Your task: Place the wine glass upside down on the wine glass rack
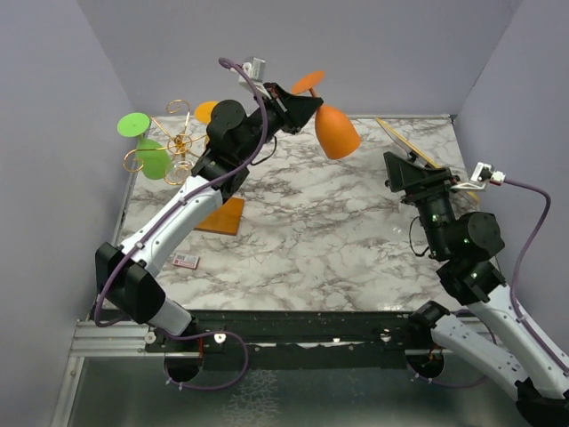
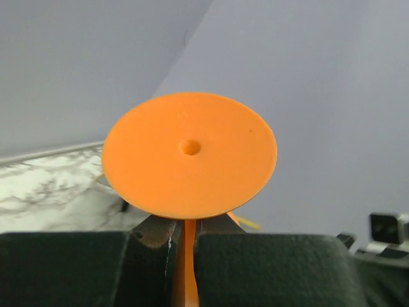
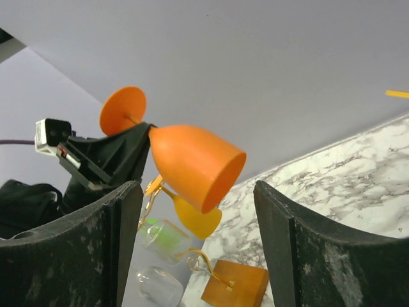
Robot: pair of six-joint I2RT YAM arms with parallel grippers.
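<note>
Orange plastic, by the look of it: the wine glass is off the counter, held in the air above its rear middle. The left pincer is clamped on the stem; in the left wrist view the thin stem sits pinched between the two fingers just under the round foot. The glass is tilted, not fully inverted, with the foot up and to the left and the open mouth aimed down and to the right. The wine glass rack stands well to the left at the rear corner, its gold spiral arms above a wooden base. A green glass already hangs there bowl-down, and a yellow-orange glass appears to hang beside it. The right pincer hovers over the right of the counter, spread wide and holding nothing. I judge the step in hand to be the carry: the glass is lifted and turned most of the way but is nowhere near a hook yet. The next move calls for bringing it toward the centre and handing it over to the right pincer. The stem later has to slide into the wire opening so that the foot rests on top, keeping clear of the glasses already hung there.
</note>
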